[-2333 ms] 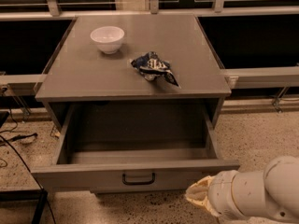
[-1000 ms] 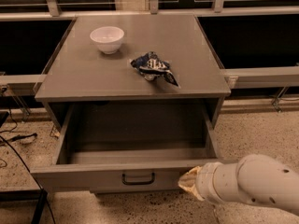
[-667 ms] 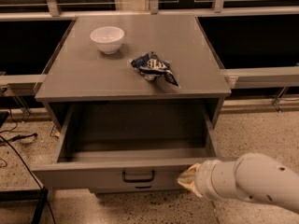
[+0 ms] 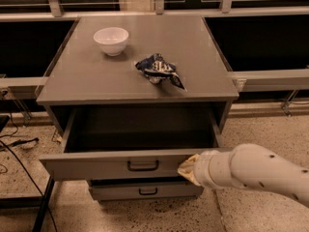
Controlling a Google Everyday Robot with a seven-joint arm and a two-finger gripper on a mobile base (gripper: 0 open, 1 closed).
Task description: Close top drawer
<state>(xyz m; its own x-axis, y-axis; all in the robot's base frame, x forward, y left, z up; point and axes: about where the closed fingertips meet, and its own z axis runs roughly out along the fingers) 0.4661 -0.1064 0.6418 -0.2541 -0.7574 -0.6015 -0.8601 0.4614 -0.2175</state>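
Note:
The top drawer (image 4: 91, 166) of a grey cabinet stands partly open, its wide flat front carrying a small black loop handle (image 4: 143, 166) and its deep grey interior (image 4: 140, 127) showing empty. My gripper (image 4: 187, 168), at the end of a white arm (image 4: 256, 170) that comes in from the lower right, is against the right part of the drawer's front panel, just right of the handle.
A white bowl (image 4: 111, 40) and a crumpled blue snack bag (image 4: 158, 69) lie on the cabinet top (image 4: 87, 76). A lower drawer front (image 4: 145, 191) sits below. Cables (image 4: 14, 144) and a dark pole (image 4: 46, 202) are on the floor at left. Railings run behind.
My gripper has moved left from the lower right onto the drawer front. The drawer has slid part of the way back into the cabinet.

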